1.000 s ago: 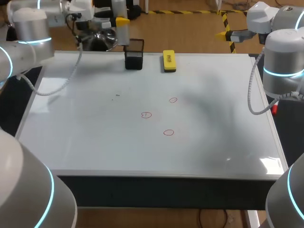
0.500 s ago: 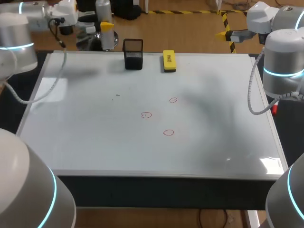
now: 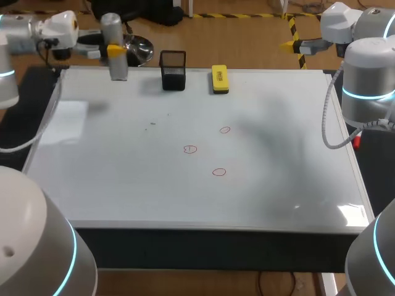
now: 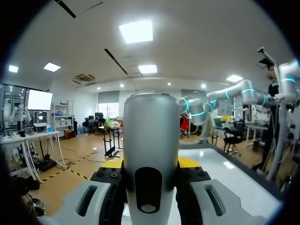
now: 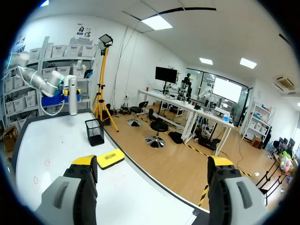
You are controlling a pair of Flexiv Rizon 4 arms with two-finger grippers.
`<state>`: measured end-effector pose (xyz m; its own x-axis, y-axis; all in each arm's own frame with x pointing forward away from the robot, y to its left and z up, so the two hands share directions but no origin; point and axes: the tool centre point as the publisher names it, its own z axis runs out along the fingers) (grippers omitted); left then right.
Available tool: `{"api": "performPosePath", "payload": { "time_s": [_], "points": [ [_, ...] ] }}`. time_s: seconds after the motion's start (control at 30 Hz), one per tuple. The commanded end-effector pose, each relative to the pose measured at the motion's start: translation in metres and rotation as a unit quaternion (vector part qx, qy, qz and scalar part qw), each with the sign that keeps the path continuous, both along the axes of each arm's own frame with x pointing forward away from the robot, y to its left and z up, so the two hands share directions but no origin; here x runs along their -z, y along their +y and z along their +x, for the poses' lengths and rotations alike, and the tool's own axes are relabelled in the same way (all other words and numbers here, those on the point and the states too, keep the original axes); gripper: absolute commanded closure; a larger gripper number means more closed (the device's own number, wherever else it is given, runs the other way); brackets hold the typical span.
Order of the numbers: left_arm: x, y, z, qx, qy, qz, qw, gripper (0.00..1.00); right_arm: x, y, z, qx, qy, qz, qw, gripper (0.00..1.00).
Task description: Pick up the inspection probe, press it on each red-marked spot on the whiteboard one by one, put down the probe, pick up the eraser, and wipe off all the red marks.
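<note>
Item noted: one black wire-mesh square holder (image 3: 173,71), standing upright, open end up, at the far edge of the surface (image 3: 203,246), about 11 o'clock from its centre in the head view. Contents cannot be determined. A few small dark specks (image 3: 152,124) lie at 7 o'clock from the holder, well apart from it.

White glossy table (image 3: 123,197), dark front edge; glare patches, soft shadows.

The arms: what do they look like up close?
The left arm and right arm are rounded silver-grey tubes with glowing cyan joint rings and looping grey cables. The right hand has grey fingers tipped yellow.
</note>
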<state>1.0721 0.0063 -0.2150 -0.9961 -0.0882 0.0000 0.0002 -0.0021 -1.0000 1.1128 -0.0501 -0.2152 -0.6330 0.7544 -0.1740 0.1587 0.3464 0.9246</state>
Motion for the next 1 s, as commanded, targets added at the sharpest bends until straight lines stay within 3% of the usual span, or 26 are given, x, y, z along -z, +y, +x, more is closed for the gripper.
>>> {"api": "performPosePath", "payload": {
  "time_s": [0.03, 0.4, 0.8, 1.0],
  "points": [
    [0.001, 0.006, -0.022, -0.084, -0.002, 0.002, 0.996, 1.00, 0.000, 0.000, 0.000, 0.000, 0.000, 0.000, 1.000, 0.00],
    [0.022, 0.013, -0.050, -0.076, 0.009, 0.008, 0.997, 1.00, 0.000, 0.000, 0.000, 0.000, 0.000, 0.000, 1.000, 0.00],
    [0.052, 0.005, -0.046, -0.056, 0.022, -0.001, 0.998, 1.00, 0.000, 0.000, 0.000, 0.000, 0.000, 0.000, 1.000, 0.00],
    [0.055, -0.003, -0.047, -0.046, 0.026, -0.005, 0.999, 1.00, 0.000, 0.000, 0.000, 0.000, 0.000, 0.000, 1.000, 0.00]
  ]
}}
